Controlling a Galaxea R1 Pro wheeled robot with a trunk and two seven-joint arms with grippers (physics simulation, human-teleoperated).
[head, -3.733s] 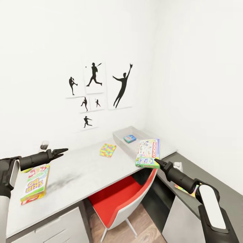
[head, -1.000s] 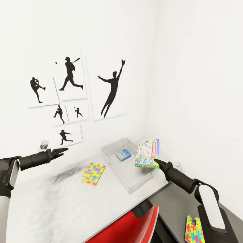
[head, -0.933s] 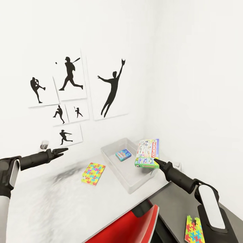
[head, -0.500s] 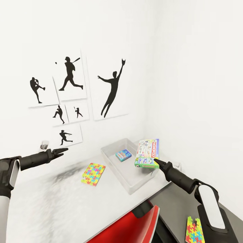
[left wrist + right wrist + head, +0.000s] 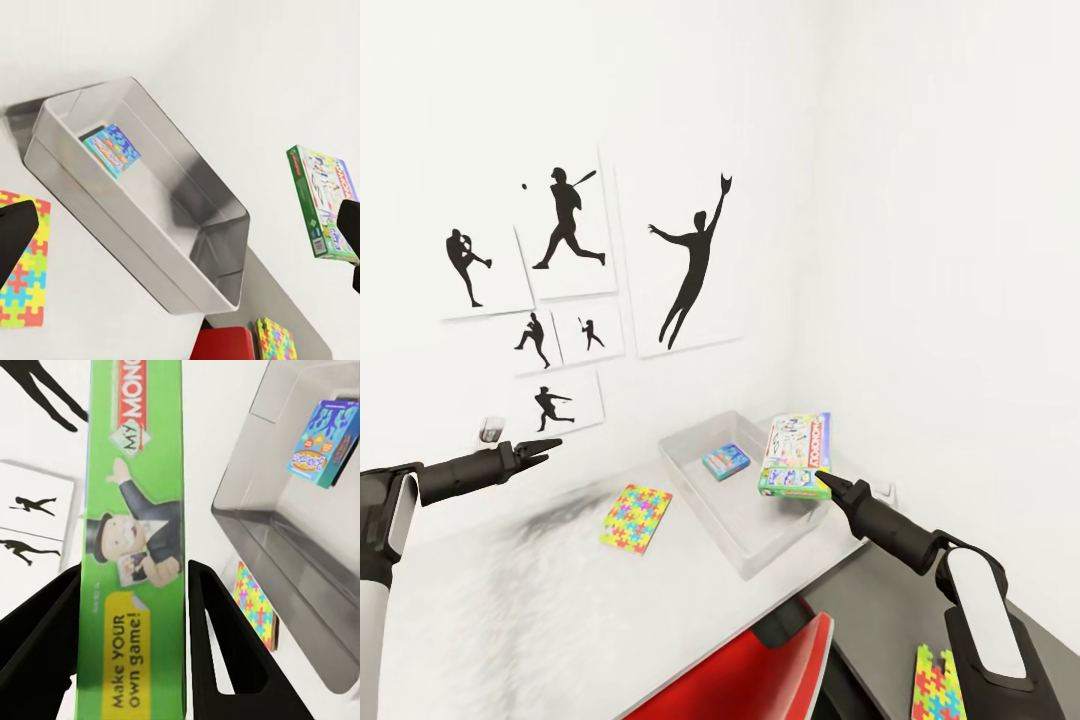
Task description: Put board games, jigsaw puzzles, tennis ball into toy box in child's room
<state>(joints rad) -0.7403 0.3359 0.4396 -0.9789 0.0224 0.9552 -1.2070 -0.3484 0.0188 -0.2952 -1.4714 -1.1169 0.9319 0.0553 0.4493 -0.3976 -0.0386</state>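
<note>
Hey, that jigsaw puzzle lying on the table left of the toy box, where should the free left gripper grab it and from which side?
Grip the jigsaw puzzle by an edge, coming from above with the left gripper. It is a thin tile lying flat on the table, so only its edges offer purchase.

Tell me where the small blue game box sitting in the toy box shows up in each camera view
Head view: the small blue game box lies on the toy box floor, toward its far end, left of the held green game.
Left wrist view: the same box lies near the bin's closed end.
Right wrist view: it lies in the bin, beyond the green game.
Shared landmark: the toy box's pale rim.
</note>
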